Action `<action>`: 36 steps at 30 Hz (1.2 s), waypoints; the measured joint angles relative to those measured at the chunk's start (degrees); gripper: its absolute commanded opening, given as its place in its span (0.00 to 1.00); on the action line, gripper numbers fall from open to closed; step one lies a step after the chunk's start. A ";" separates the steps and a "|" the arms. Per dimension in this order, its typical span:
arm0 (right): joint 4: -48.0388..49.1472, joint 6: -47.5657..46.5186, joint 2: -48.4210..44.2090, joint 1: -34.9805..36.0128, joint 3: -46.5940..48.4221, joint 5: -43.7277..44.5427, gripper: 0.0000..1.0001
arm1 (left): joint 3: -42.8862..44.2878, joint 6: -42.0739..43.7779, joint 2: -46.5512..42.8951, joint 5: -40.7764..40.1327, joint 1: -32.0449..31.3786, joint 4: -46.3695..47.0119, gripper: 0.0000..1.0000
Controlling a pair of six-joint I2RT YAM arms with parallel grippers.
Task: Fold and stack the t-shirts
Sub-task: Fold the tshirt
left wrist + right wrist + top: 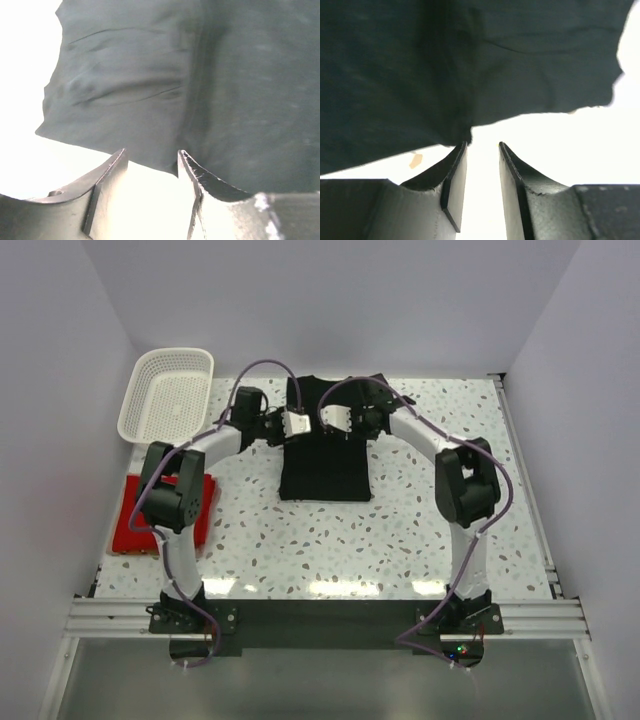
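The black t-shirt [325, 468] lies on the table's middle, its lower part a narrow rectangle and its sleeves spread at the back. Both grippers hover over its upper part, close together. My left gripper [299, 426] is open and empty; in the left wrist view [151, 157] its tips sit at the edge of the black cloth [150, 85]. My right gripper [336, 422] is open and empty; in the right wrist view [482, 146] the left fingertip touches the black cloth's edge [445, 65]. The red t-shirt [204, 521] lies folded at the left, partly hidden by the left arm.
A white lattice basket [167, 390] stands at the back left corner. The speckled table [420, 540] ends in a metal rail at the near edge, where the arm bases stand. White walls close in the sides and back.
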 measured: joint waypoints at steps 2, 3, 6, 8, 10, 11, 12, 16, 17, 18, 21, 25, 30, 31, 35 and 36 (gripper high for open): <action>-0.37 0.98 -0.90 -0.46 1.18 0.28 0.36 | 0.72 -2.89 -1.25 -0.15 1.09 -0.26 0.50; -0.96 1.40 -1.99 -0.72 1.18 0.24 0.36 | 0.15 -4.11 -3.08 -0.04 1.73 -1.40 0.50; -3.43 2.64 -6.93 -0.96 -1.38 -0.59 0.36 | -5.25 -4.63 -10.14 0.83 3.08 -2.78 0.50; -5.70 3.56 -11.96 -0.61 -5.11 -1.14 0.36 | -11.50 -4.07 -16.85 1.64 2.80 -4.26 0.50; -6.47 4.50 -16.83 0.87 -9.79 -1.31 0.37 | -17.88 -3.19 -22.23 1.75 1.01 -4.70 0.50; -6.86 5.16 -19.15 2.34 -12.76 -1.31 0.38 | -20.81 -2.99 -24.06 1.70 -0.46 -4.81 0.50; -7.30 5.70 -20.15 3.52 -14.47 -1.46 0.38 | -22.84 -2.73 -24.98 1.68 -1.55 -5.09 0.50; -7.19 7.82 -20.72 9.31 -22.10 -1.62 0.38 | -29.27 -1.51 -25.29 0.61 -5.64 -6.58 0.50; -6.88 8.04 -20.55 10.05 -23.63 -1.44 0.38 | -29.97 -1.14 -24.98 -0.04 -5.90 -6.84 0.50; -6.49 8.39 -20.11 10.64 -25.27 -1.31 0.37 | -30.12 -0.76 -24.37 -0.63 -6.01 -6.86 0.50; -5.51 9.22 -17.44 10.62 -27.12 -0.61 0.37 | -30.10 -0.52 -21.92 -2.32 -6.05 -6.05 0.49; -2.86 9.90 -15.37 10.08 -28.57 0.26 0.36 | -30.05 -0.13 -20.33 -3.67 -6.27 -4.83 0.46; -0.44 10.12 -15.50 10.10 -29.92 0.98 0.28 | -29.64 1.14 -19.58 -4.37 -6.51 -4.70 0.28; -0.15 10.21 -15.52 10.12 -30.03 1.16 0.26 | -29.24 1.42 -19.26 -4.55 -6.54 -4.98 0.19; 1.46 10.51 -15.52 10.16 -30.34 1.97 0.03 | -28.72 2.75 -18.78 -5.03 -6.56 -5.73 0.00; 1.57 10.73 -15.54 10.16 -30.32 1.99 0.00 | -28.68 2.82 -18.78 -5.01 -6.56 -5.86 0.00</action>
